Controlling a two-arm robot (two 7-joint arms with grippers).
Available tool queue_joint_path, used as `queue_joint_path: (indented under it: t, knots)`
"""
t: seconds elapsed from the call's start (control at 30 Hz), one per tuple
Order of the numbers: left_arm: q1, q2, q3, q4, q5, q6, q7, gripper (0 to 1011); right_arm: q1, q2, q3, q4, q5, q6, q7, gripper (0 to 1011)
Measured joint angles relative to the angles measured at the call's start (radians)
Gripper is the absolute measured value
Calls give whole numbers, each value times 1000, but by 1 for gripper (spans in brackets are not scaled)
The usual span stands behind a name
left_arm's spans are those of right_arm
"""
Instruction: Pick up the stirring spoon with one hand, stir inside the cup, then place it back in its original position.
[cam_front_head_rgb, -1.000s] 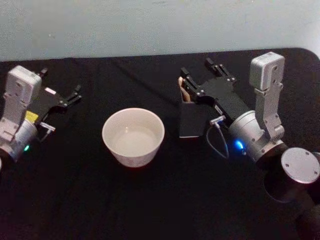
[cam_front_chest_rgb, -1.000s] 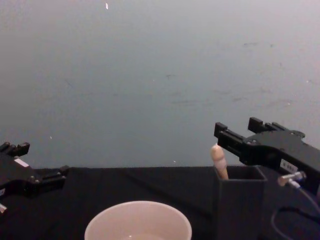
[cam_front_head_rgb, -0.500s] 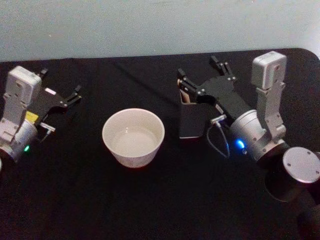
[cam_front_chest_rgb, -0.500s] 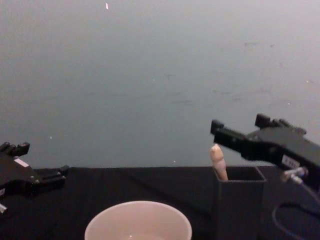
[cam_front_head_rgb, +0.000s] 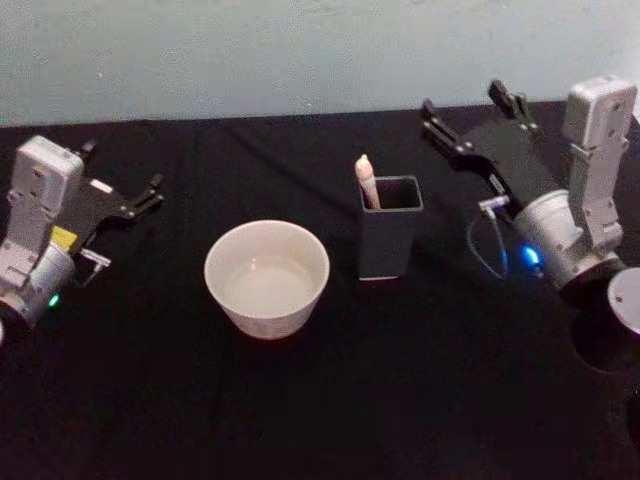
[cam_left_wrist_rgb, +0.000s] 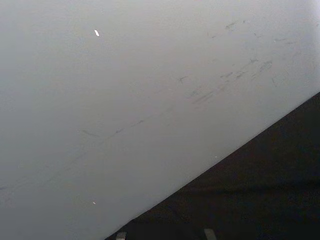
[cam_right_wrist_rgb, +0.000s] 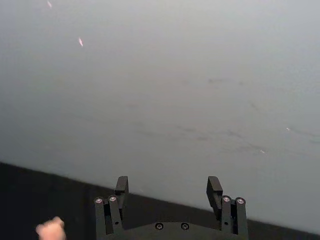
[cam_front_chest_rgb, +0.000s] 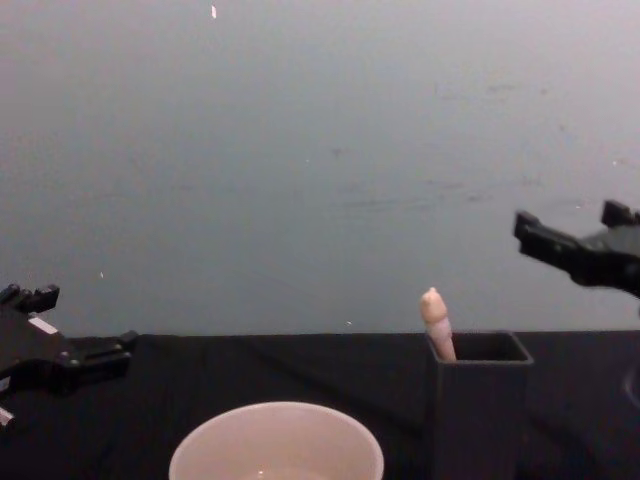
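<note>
The stirring spoon (cam_front_head_rgb: 367, 183) stands in the dark grey square holder (cam_front_head_rgb: 390, 242), its pale knobbed handle (cam_front_chest_rgb: 435, 320) poking out at the holder's left corner. Left of the holder sits the cream-white cup (cam_front_head_rgb: 266, 275), also seen low in the chest view (cam_front_chest_rgb: 276, 445). My right gripper (cam_front_head_rgb: 463, 102) is open and empty, raised to the right of the holder and apart from it (cam_front_chest_rgb: 568, 220). In the right wrist view its fingers (cam_right_wrist_rgb: 121, 186) stand apart, with the spoon tip (cam_right_wrist_rgb: 50, 230) off to one side. My left gripper (cam_front_head_rgb: 122, 167) rests open at the far left.
A black cloth covers the table (cam_front_head_rgb: 320, 400), with a pale wall behind it. Open cloth lies in front of the cup and holder. The right arm's cable (cam_front_head_rgb: 485, 245) hangs near the holder's right side.
My right gripper has pulled up and to the right, away from the holder, leaving the spoon standing in it. The left arm has not moved.
</note>
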Motion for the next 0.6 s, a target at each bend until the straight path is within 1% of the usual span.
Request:
queue_joint_path:
  t: [0.1,0.23,0.37,0.5,0.6]
  knots:
    - [0,0,0,0,0,0,0,1001,-2,17,8,27,-19,3,9,1002]
    - [0,0,0,0,0,0,0,1001,-13,26,7,37,-27,14,23,1000]
    - [0,0,0,0,0,0,0,1001,-38,39,2,36,-34,38,41,1002]
    - [0,0,0,0,0,0,0,1001,-63,47,0,25,-34,63,49,1002]
    - [0,0,0,0,0,0,0,1001,-71,49,0,22,-35,75,50,1002]
